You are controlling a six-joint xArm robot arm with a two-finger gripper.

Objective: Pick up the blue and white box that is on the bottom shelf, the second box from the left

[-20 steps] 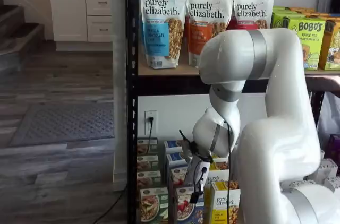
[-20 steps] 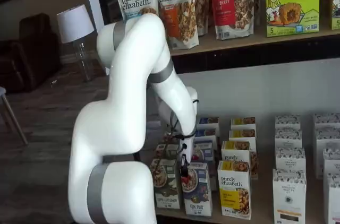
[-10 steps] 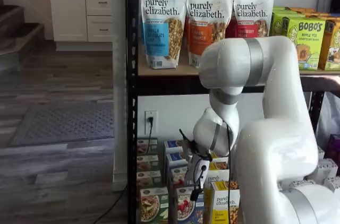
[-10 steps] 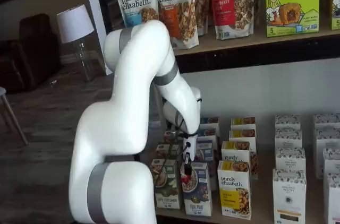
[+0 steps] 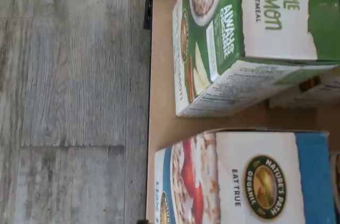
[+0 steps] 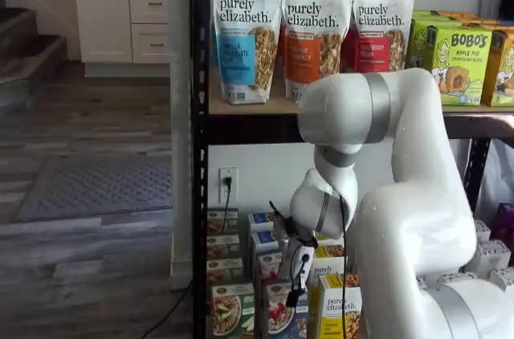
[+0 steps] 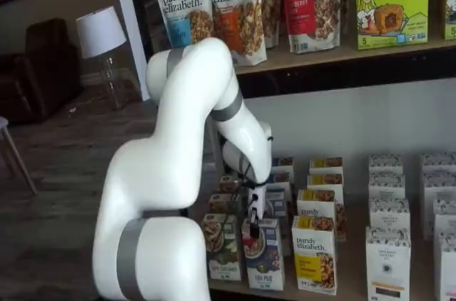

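Down on the bottom shelf (image 7: 335, 294), the blue and white box (image 7: 264, 253) stands upright at the front of its row, right beside the green and white box (image 7: 222, 245), so a grab from above looks easiest. The fingers (image 7: 254, 227) hang just in front of it; they're spread wide, nothing held. The wrist view shows smooth, sharp-edged printed cardboard (image 5: 239, 179) on a plain tan shelf board.
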